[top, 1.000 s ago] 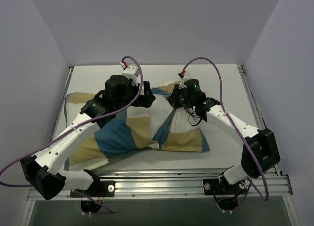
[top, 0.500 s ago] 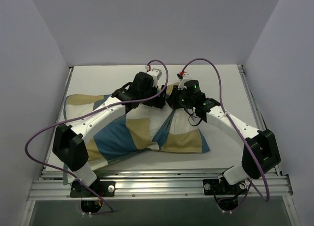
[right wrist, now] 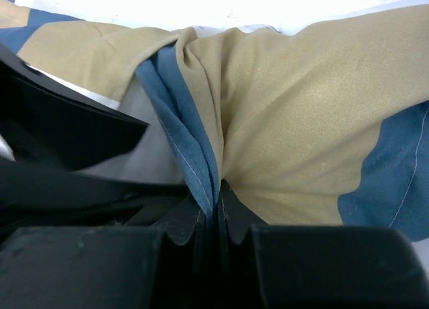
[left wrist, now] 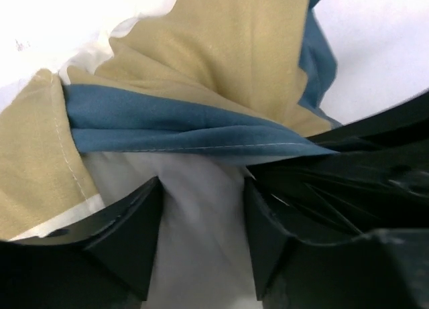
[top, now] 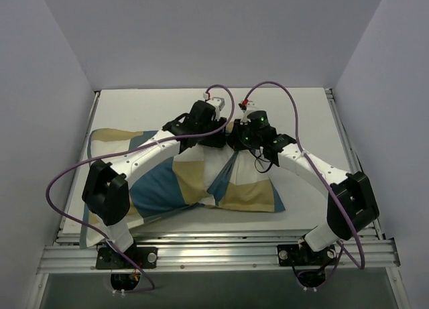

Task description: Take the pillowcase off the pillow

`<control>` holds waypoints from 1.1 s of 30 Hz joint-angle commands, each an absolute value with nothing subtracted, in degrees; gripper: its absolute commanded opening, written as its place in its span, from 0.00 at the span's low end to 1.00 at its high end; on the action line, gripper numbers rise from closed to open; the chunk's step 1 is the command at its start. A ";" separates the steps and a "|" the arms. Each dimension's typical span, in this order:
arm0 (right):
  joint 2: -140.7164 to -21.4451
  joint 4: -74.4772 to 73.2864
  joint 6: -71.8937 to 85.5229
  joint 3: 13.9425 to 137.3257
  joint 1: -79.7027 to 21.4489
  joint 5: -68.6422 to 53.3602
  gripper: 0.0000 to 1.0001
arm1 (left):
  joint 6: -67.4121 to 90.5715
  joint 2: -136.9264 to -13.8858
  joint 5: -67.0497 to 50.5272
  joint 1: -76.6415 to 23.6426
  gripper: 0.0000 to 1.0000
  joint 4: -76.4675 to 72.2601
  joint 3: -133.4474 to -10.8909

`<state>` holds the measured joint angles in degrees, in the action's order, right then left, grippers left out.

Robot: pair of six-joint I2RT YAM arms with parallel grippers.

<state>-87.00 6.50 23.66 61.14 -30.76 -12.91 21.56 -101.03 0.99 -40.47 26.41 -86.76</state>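
The pillowcase (top: 201,181), in blue, tan and cream blocks, lies across the table with the pillow inside it. My right gripper (top: 234,139) is at its far middle edge, shut on a bunched blue hem (right wrist: 194,161), with tan cloth (right wrist: 301,121) fanning out from the pinch. My left gripper (top: 216,137) is right beside it and open. In the left wrist view its fingers (left wrist: 134,235) straddle plain white pillow cloth (left wrist: 201,215) just below the blue hem (left wrist: 188,125). The right gripper's black body (left wrist: 362,181) fills that view's right side.
The white table (top: 141,108) is walled at the back and on both sides. An aluminium rail (top: 214,252) runs along the near edge by the arm bases. Purple cables loop above both wrists. The left arm's elbow (top: 106,188) hangs over the pillowcase's near left part.
My left gripper has swung right along the pillowcase's far edge and now sits against the right gripper. Its elbow has moved farther back and to the right. The right gripper keeps its hold.
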 commanded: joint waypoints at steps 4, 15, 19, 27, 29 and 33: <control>-85.34 12.57 23.47 62.67 -33.22 -14.95 0.00 | 23.91 -101.96 -1.14 -41.57 0.23 23.38 -81.74; -87.18 7.39 21.27 64.60 -33.14 3.05 0.14 | 22.76 -93.35 -0.70 -42.18 0.02 22.24 -73.05; -89.81 7.29 21.62 66.71 -33.22 4.92 0.19 | 21.45 -89.13 -1.49 -43.68 0.02 21.01 -69.70; -94.39 7.12 22.06 70.48 -33.31 5.89 0.24 | 21.88 -84.29 -1.06 -45.26 0.02 18.63 -65.13; -95.71 6.24 22.50 71.01 -33.22 7.64 0.24 | 21.88 -83.15 -0.53 -45.35 0.02 19.24 -64.60; -97.03 3.44 23.46 70.84 -32.70 13.26 0.06 | 22.67 -79.56 2.28 -45.26 0.02 20.65 -63.46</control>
<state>-95.68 3.60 23.18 68.51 -34.41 1.80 21.87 -85.14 3.14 -43.62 15.31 -64.84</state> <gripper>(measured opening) 0.094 0.047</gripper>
